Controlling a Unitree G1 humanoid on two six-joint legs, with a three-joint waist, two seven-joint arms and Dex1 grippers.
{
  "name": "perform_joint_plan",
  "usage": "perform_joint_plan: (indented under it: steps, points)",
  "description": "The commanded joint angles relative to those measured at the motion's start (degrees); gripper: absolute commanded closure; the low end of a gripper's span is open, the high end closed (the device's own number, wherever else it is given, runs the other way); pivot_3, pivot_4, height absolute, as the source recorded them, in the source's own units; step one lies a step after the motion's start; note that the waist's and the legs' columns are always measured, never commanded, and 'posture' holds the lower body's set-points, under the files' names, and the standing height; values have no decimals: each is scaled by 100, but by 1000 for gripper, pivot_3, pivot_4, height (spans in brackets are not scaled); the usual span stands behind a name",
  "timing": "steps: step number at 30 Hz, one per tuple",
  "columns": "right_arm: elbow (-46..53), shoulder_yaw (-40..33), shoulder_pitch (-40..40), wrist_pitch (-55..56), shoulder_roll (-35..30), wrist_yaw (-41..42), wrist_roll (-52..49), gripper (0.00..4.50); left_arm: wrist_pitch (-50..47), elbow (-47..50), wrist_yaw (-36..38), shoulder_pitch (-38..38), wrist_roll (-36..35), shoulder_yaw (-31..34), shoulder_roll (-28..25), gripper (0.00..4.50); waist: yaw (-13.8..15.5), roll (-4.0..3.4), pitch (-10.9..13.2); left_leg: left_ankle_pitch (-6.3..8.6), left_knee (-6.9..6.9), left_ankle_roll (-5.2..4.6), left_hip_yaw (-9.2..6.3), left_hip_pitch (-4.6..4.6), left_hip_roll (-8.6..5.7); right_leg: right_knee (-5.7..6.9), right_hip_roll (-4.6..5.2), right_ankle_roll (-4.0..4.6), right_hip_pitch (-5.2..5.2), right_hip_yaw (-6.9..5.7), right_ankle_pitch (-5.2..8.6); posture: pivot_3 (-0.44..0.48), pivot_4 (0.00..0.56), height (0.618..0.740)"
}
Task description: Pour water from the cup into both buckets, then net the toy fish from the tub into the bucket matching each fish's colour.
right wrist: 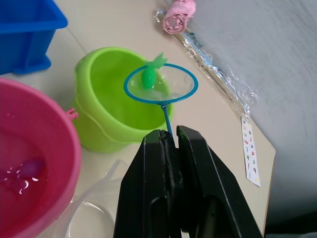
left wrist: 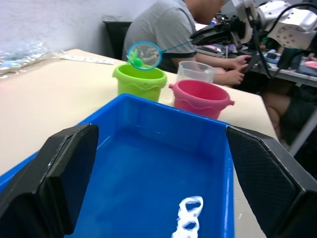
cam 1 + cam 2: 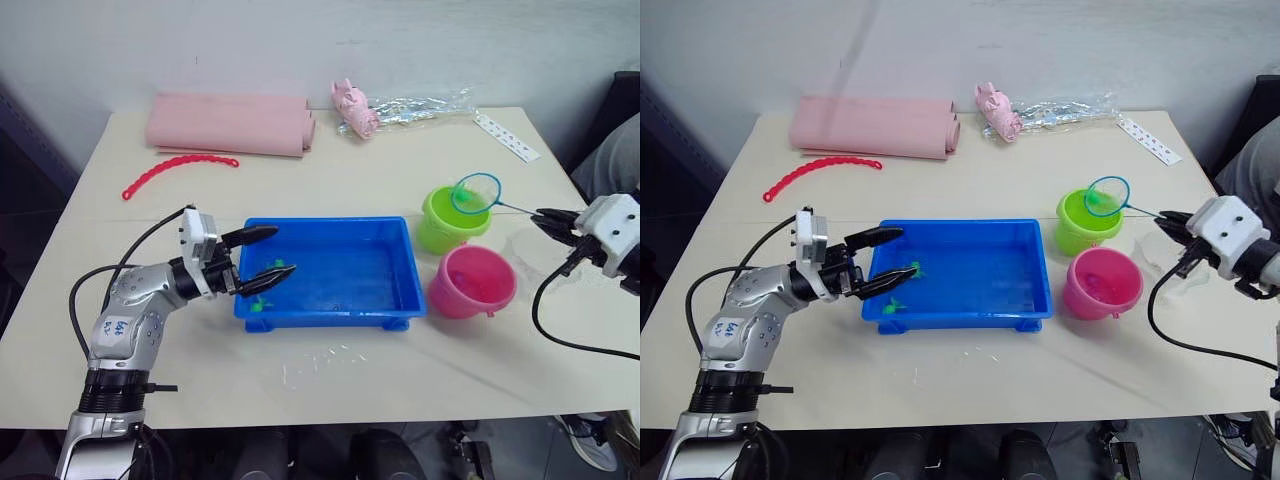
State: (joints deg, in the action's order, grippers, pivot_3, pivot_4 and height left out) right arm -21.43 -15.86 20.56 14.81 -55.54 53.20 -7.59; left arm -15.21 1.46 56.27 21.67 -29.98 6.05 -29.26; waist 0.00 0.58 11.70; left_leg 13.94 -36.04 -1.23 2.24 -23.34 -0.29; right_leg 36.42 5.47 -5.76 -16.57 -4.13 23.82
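The blue tub (image 3: 385,290) holds water and two small green toy fish (image 3: 273,274) near its left end. My left gripper (image 3: 285,250) is open, its fingers straddling that left end. To the tub's right stand the lime green bucket (image 3: 440,225) and the pink bucket (image 3: 472,282); a pink fish (image 1: 29,168) lies in the pink one. My right gripper (image 1: 171,136) is shut on the net's thin handle. The net (image 1: 161,84) hovers over the green bucket with a green fish (image 1: 148,77) in its mesh. The clear cup (image 2: 195,71) stands to the right of the pink bucket.
A rolled pink cloth (image 3: 230,124), a red chain (image 3: 178,170), a pink bundle, a clear wrapper (image 3: 420,108) and a white strip (image 3: 506,136) lie along the far side. A person (image 2: 168,29) sits beyond the table's right end.
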Motion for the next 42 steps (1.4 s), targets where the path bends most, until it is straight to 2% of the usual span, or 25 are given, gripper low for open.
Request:
perform_joint_plan:
  steps: [1,7,21,23,25,29,32,34,38,42]
  points:
    - [-223,19,187,436,-340,-205,364,4500,259,93,-98,192,101,24,55,31,4,0,0,0,0,0,0,0,0,0,0,0,0,-1,0,0,150,740]
    - [-501,235,263,1573,-562,-480,876,4500,-164,82,-118,182,-101,9,101,31,-10,-1,0,0,2,0,0,1,0,0,-1,0,0,-1,0,0,150,740]
    - [-678,777,388,2927,-1059,-1653,2323,4500,-129,-242,34,392,-50,-7,223,31,-9,-3,1,-2,1,2,0,0,1,0,-1,0,-1,0,0,0,150,740]
    - [-681,758,385,2825,-1020,-1688,2161,4500,-9,-266,81,393,42,-44,217,31,-9,-3,1,-2,0,2,0,0,1,0,-2,0,-1,-1,0,0,150,740]
    - [-632,671,387,2612,-966,-1634,1857,4500,93,-276,91,387,77,-31,227,31,-9,-3,1,-2,0,2,0,0,1,1,-2,0,-1,-1,0,0,150,740]
    - [-258,295,466,1467,-730,-1189,597,4500,227,-132,354,254,-121,156,110,31,-15,-2,1,-2,0,2,0,0,1,2,-2,0,0,-2,0,0,150,740]
    - [594,-51,300,-267,-484,-237,-1212,4500,68,-44,552,95,-333,399,-177,31,-21,-2,2,-2,2,2,0,0,5,3,-7,0,0,-2,0,0,150,740]
    - [1135,-163,121,-1016,-412,212,-1937,4500,-113,-6,712,-106,-432,574,-494,31,-14,-3,2,-2,3,2,-4,0,9,2,-8,0,0,-4,0,0,150,740]
    - [2259,38,-127,-2368,-391,595,-2798,4500,-328,-33,804,-450,-716,1025,-890,31,-9,-4,2,-1,10,1,-7,0,9,3,-6,1,2,-3,0,0,150,740]
    - [2979,827,75,-2987,-254,697,-2740,4500,-151,-122,818,-852,-638,1462,-1101,31,-7,-5,3,0,4,-1,-7,-1,6,-2,0,0,2,-3,0,0,150,740]
